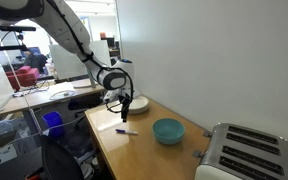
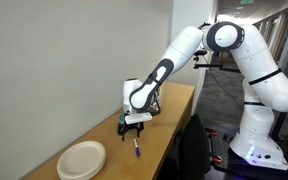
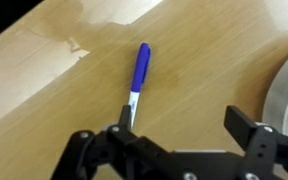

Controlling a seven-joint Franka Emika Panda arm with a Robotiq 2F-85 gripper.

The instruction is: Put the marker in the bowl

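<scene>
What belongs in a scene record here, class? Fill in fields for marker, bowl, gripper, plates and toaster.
marker: lying flat on the wooden table
bowl: teal, upright, nothing visible inside, away from the marker
gripper: open, above the marker, holding nothing
plates: off-white stack on the table near the gripper
toaster: silver, on the table beside the bowl

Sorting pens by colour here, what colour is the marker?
The marker is blue-purple with a white end; wrist view shows it best.

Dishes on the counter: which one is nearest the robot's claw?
The off-white plates, right beside the gripper; the teal bowl sits clearly farther away.
</scene>
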